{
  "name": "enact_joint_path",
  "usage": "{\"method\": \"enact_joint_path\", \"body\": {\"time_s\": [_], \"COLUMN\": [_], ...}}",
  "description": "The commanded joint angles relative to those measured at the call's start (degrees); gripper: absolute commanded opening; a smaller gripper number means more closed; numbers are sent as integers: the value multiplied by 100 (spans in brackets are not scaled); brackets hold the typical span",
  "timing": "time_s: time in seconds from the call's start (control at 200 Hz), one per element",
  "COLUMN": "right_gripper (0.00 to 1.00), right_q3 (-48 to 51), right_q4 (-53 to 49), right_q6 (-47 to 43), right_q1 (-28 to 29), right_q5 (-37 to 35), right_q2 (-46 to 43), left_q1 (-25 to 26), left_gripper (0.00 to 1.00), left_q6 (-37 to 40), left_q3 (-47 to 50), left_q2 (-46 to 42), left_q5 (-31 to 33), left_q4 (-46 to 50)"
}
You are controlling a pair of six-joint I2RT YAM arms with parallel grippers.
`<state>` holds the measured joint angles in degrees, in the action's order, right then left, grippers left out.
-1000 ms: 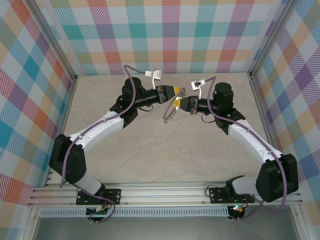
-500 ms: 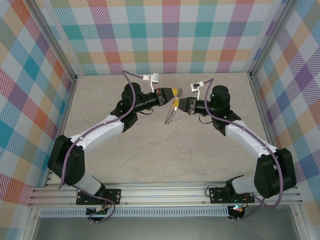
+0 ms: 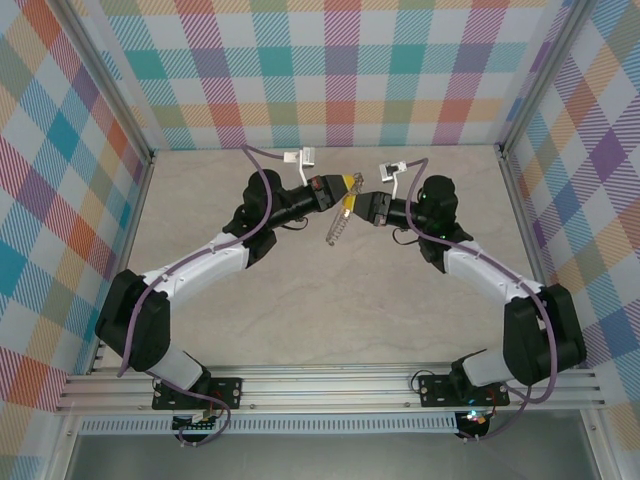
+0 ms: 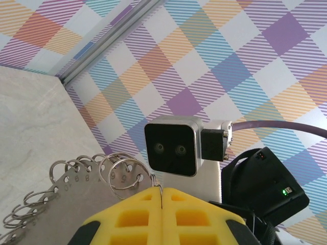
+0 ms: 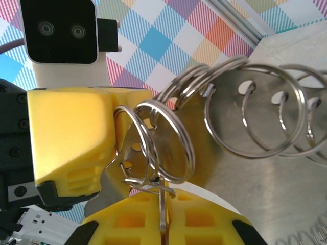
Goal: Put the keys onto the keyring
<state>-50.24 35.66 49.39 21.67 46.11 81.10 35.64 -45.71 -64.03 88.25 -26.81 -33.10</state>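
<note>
Keyring [image 3: 338, 228] pinched between left pincer [image 3: 351, 183], right pincer [image 3: 350, 206].

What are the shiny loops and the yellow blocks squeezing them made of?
The keyring loops look like steel wire: silvery, with bright glints. The flat plate behind seems metal too, duller and brushed. The yellow fingertips look like matte plastic or rubber, moulded with square pockets; I can't tell which.
</note>
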Motion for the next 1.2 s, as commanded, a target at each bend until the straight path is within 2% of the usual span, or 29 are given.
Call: {"method": "enact_joint_path", "body": {"time_s": [0.0,0.165,0.33,0.555,0.645,0.75,0.815,0.885,1.03,1.195], "right_gripper": [0,0,0,0,0,15,32,40,46,46], "right_q3": [52,-94,-309,-184,-171,-128,-61,45,261,375], "right_q4": [1130,1698,1718,1049,467,-352,-731,-938,-1446,-1900], "right_q6": [666,1079,1149,731,422,49,-125,-213,-388,-517], "right_q1": [95,264,389,380,358,250,127,-45,-459,-894], "right_q5": [7,125,416,338,240,121,121,309,487,407], "right_q2": [207,403,562,370,154,-195,-444,-678,-1312,-1969], "left_q1": [198,229,256,263,260,262,259,259,253,257], "left_gripper": [0,0,0,0,0,0,0,0,0,0], "left_q6": [-116,-115,-114,-127,-116,-79,-60,-35,-59,-57], "left_q3": [18,34,49,31,24,-11,-28,-72,-209,-334], "left_q2": [-172,-172,-150,-156,-151,-133,-118,-102,-12,52], "left_q5": [-108,-88,-83,-30,0,25,53,36,-75,-149], "left_q4": [-549,-548,-550,-565,-562,-540,-537,-527,-581,-579]}}
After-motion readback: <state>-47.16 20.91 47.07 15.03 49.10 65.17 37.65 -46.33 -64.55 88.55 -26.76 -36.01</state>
